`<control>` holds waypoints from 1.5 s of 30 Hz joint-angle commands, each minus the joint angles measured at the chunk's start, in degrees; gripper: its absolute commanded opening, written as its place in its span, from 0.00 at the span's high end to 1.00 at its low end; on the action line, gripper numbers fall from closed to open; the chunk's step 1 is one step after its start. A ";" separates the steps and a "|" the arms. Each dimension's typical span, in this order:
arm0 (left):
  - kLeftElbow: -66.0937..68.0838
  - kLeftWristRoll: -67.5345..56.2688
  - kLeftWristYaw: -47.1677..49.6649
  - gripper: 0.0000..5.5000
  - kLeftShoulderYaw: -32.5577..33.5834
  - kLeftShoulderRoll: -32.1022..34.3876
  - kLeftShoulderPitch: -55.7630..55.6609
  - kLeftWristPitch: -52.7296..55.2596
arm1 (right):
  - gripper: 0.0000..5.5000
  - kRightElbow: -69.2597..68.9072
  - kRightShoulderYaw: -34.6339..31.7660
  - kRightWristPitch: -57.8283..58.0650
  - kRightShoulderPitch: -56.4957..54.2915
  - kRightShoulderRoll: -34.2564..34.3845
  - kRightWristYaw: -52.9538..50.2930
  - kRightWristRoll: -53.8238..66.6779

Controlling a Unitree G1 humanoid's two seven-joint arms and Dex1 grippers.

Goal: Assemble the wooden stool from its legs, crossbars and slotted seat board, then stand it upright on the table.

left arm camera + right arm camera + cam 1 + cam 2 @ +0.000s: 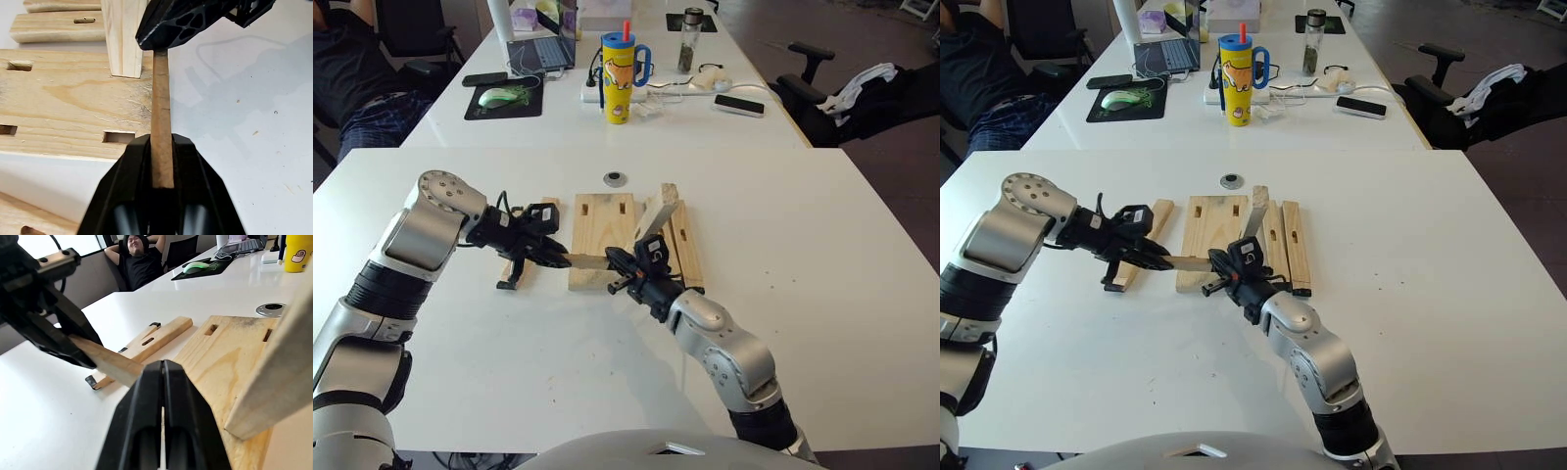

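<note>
Item: wooden stool, unassembled, on a white table (822,274). We list the slotted seat board (599,235) lying flat near the table's middle. One leg (658,208) stands tilted with its lower end on the board's right part. Two further slotted legs (685,250) lie flat just beside the board's right edge. Another slotted leg (1141,243) lies flat to the board's left, under the left arm. We find the crossbar (587,260) held level above the board's near edge. The left gripper (560,257) has its fingers (129,166) clamped on the crossbar's broad faces at one end. The right gripper (619,262) sits at the crossbar's other end with its fingers (146,396) drawn close, a thin slit between them. They do not grip the wood. Also noted: a round grommet (615,178) beyond the board and a yellow cup (618,78) on the far table.
</note>
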 commanded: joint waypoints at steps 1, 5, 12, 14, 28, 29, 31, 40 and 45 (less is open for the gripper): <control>0.75 -0.76 0.35 0.92 2.61 3.34 3.89 -4.29 | 1.00 -8.84 -6.30 1.87 6.14 -1.08 3.87 10.75; 0.68 -4.43 1.60 0.92 6.77 2.82 5.44 -5.55 | 1.00 -11.36 -12.26 5.19 13.29 -6.73 6.88 17.98; -4.11 -8.40 5.47 0.92 8.98 1.13 6.27 -3.31 | 1.00 -5.92 -19.79 4.09 14.78 -12.29 6.61 17.06; -4.02 -8.32 6.42 0.92 8.41 0.39 5.82 -3.72 | 1.00 -3.74 -21.36 2.94 12.13 -11.53 4.90 16.41; 0.25 -5.44 7.87 0.92 3.77 -3.25 1.80 -9.03 | 1.00 0.95 -19.07 1.58 -1.74 -9.17 2.97 14.77; 0.27 -5.45 7.89 0.92 3.80 -3.24 1.86 -9.09 | 1.00 1.13 -18.64 1.43 -1.93 -8.97 3.06 14.56; 0.21 -5.54 7.90 0.92 3.82 -3.34 1.85 -9.03 | 1.00 1.50 -17.74 1.01 -2.44 -8.46 3.10 14.22; 2.52 -4.57 6.90 0.92 2.72 -4.24 -0.94 -11.04 | 1.00 2.59 -15.92 -0.04 -4.18 -8.18 3.93 13.20; 2.37 -3.62 4.33 0.92 0.34 -4.18 -1.30 -12.47 | 1.00 2.72 -15.68 -0.21 -5.03 -7.93 4.30 12.75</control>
